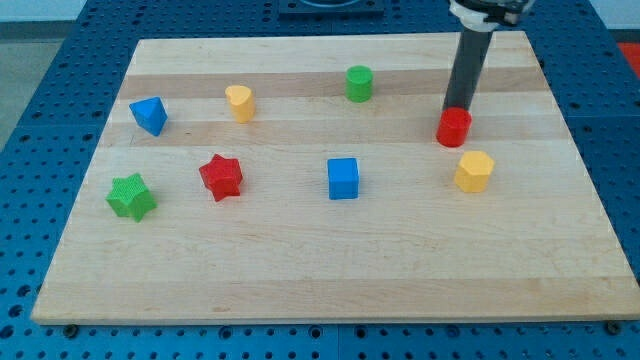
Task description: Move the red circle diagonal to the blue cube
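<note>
1. My tip (458, 108) touches the top edge of the red circle (454, 128); there is no hand, only the rod.
2. The red circle sits at the desk's (320, 270) right, just above-left of the yellow hexagon (474, 171).
3. The blue cube (343, 178) lies well apart, lower left of the circle.
4. Further left: red star (221, 177), green star (132, 196).

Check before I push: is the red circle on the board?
On the board: the red circle sits flat on the wood, my tip at its top edge.
</note>
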